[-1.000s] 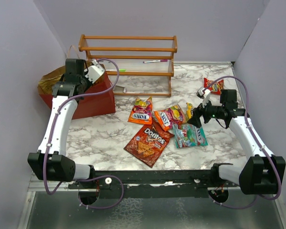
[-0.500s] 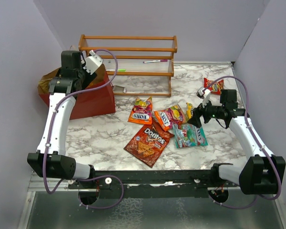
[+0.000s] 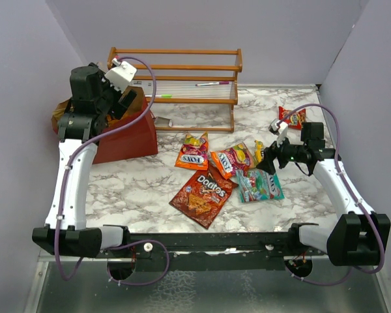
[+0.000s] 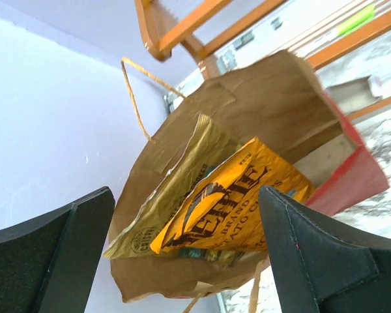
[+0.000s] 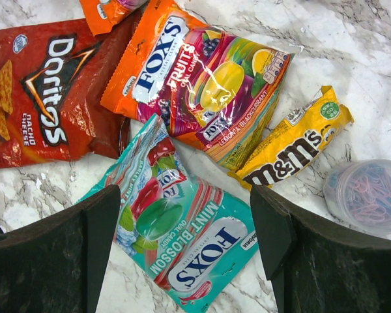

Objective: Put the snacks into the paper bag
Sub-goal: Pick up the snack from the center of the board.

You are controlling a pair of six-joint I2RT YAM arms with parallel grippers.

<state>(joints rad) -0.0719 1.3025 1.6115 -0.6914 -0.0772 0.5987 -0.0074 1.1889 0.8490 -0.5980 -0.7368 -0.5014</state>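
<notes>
Your right gripper [image 3: 272, 161] hangs spread over the Fox's Mint Blossom packet [image 5: 176, 235] lying on the table [image 3: 137, 189]. Expect light, slippery film; pinch a sealed edge. The left gripper [image 3: 122, 103] is spread, empty, above the paper bag [image 3: 127, 140].

Lilac walls [image 3: 280, 32] enclose a marble-patterned table [image 3: 137, 186]; wooden rack [image 3: 176, 51] at back, possibly touching.

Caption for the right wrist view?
Open right gripper above the teal Fox's mint packet, beside Doritos and M&M's.

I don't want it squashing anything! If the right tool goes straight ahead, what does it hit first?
Probably the teal crinkly Fox's Mint Blossom packet, lying centred under the right tool.
</notes>
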